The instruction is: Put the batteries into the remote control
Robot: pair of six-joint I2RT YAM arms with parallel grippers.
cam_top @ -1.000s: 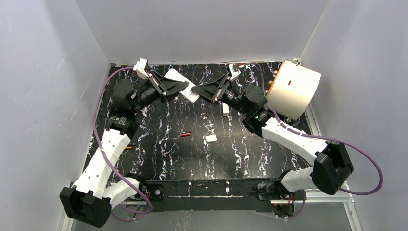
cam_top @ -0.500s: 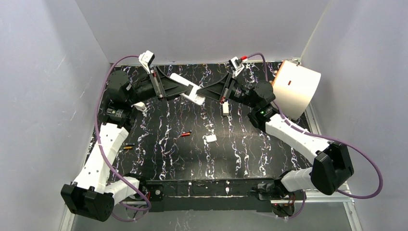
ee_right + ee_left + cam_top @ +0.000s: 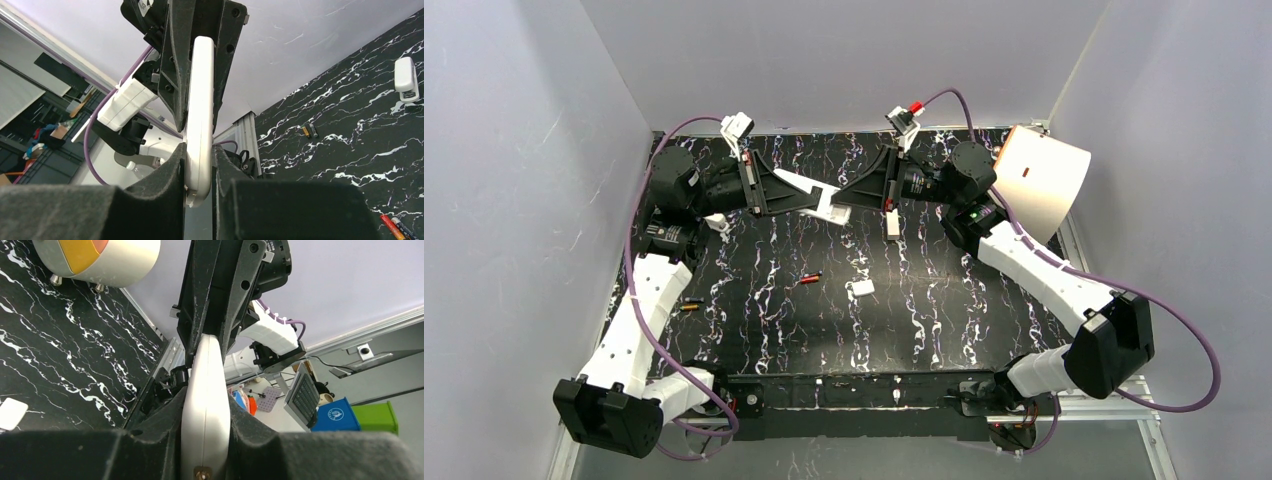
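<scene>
The left fingers [image 3: 125, 450] are clenched on one end of the remote [image 3: 205, 405]. The right fingers [image 3: 150, 205] are clenched on the other end. The remote is thus carried between both arms, edge-on to each wrist camera and raised clear of the surface [image 3: 944, 300] near its far side.

The double hold is judged to steady the body so that it can be turned or passed across, with the battery bay brought to where it can be reached. Whether the bay is open cannot be told.

No battery is held. The batteries [image 3: 810, 278] are left on the surface, nearer the bases than the fingers and well apart from the remote, almost straight below it in the top view. More of them are seen beside the left forearm. A white piece [image 3: 861, 288] lies near the middle ones without touching. One hold must be given up before any battery can be picked.
</scene>
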